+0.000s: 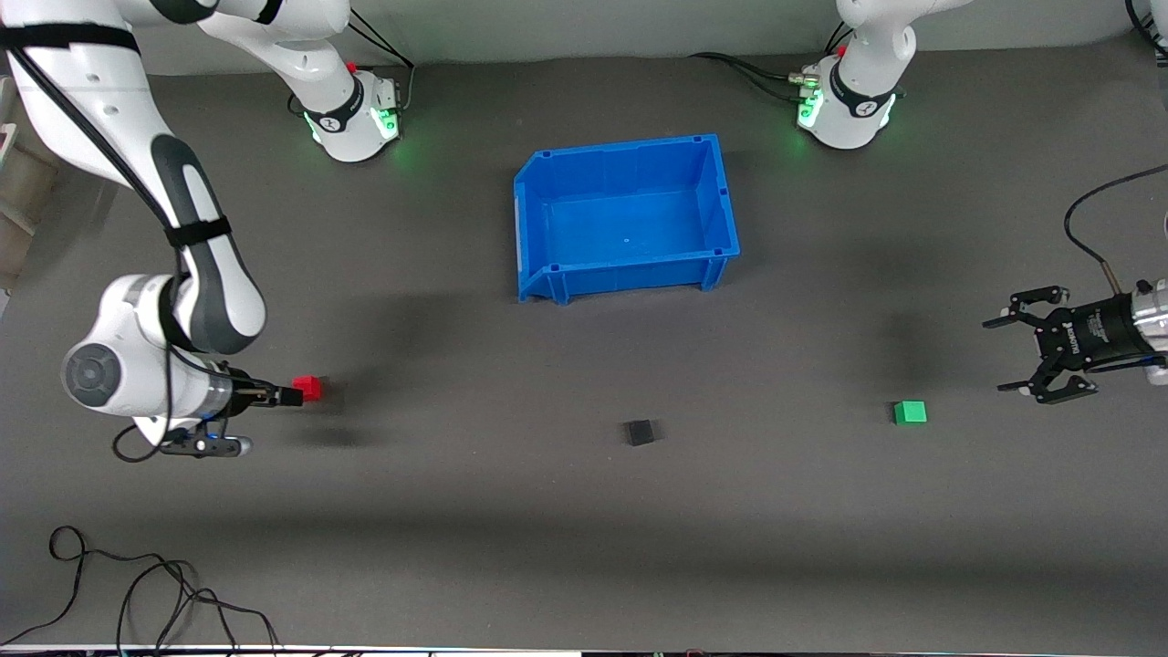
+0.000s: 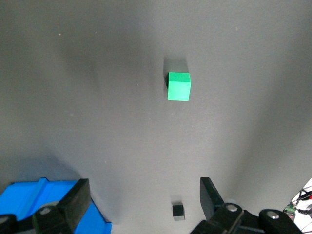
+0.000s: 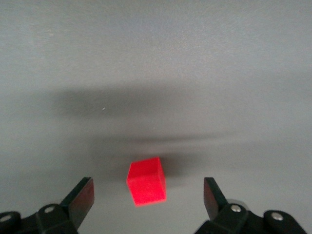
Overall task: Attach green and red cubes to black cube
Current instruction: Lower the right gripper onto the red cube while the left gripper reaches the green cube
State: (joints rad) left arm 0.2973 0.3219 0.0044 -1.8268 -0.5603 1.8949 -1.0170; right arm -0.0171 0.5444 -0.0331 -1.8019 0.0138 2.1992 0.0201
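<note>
The red cube [image 1: 308, 388] lies toward the right arm's end of the table. My right gripper [image 1: 292, 396] is open, low over the table, right beside the red cube; in the right wrist view the cube [image 3: 146, 181] sits just ahead of the gap between the spread fingers [image 3: 147, 189], untouched. The black cube [image 1: 641, 432] sits mid-table, nearer the front camera than the bin; it also shows in the left wrist view [image 2: 178, 210]. The green cube [image 1: 910, 412] lies toward the left arm's end. My left gripper [image 1: 997, 355] is open and empty, beside the green cube [image 2: 179, 87], apart from it [image 2: 145, 187].
An empty blue bin [image 1: 620, 151] stands mid-table, farther from the front camera than the cubes; its corner shows in the left wrist view [image 2: 29, 195]. Loose black cables [image 1: 155, 593] lie at the table's front edge toward the right arm's end.
</note>
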